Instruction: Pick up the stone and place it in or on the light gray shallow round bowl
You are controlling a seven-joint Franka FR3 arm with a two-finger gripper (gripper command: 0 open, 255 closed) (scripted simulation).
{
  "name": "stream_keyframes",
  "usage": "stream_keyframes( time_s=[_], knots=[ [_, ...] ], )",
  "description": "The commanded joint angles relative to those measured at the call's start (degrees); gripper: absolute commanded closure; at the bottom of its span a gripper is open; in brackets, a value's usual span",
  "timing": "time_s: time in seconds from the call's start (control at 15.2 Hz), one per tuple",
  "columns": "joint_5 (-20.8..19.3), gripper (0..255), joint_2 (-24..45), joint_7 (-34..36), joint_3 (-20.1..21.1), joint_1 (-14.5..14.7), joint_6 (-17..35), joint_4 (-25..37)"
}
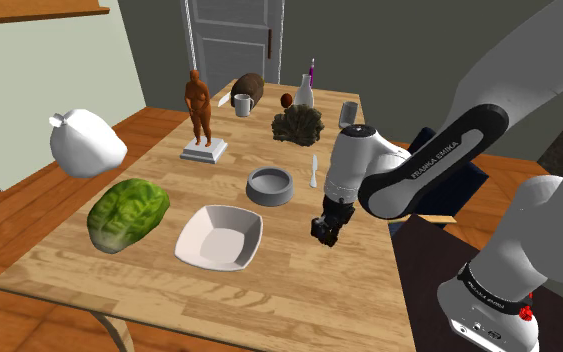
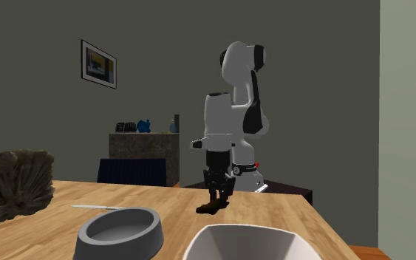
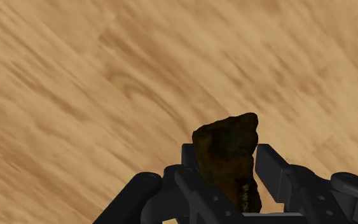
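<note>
The gripper (image 3: 229, 167) is closed on the stone (image 3: 226, 149). In the wrist view, its two black fingers clasp the dark brown lump from either side, with bare wood beyond. In the shoulder view the gripper (image 1: 326, 230) hangs low near the worktop (image 1: 299, 300) edge on the stand's side. Whether the stone has cleared the wood yet is hard to tell; in the second exterior view the gripper (image 2: 215, 201) sits very close to the surface.

So the grasp looks made, and the step in hand is the lift and carry. The gray bowl (image 1: 270, 186) stands nearer the middle of the worktop, toward the shoulder view's left and a little up from the gripper. A white square dish (image 1: 219, 238) lies nearer the front edge and is not the target.

The next move calls for raising the stone above the bowl's (image 2: 120, 233) rim, crossing to it, then lowering and opening over its hollow.
</note>
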Motion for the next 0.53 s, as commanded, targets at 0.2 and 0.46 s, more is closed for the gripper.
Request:
stream_keyframes(
  time_s=[0.2, 0.46],
  knots=[
    [1.25, 255, -4.16, -0.84, -0.14, 0.36, -4.70, 0.57],
    [1.94, 255, -7.49, -1.36, -0.38, 0.62, -8.67, 1.24]
  ],
)
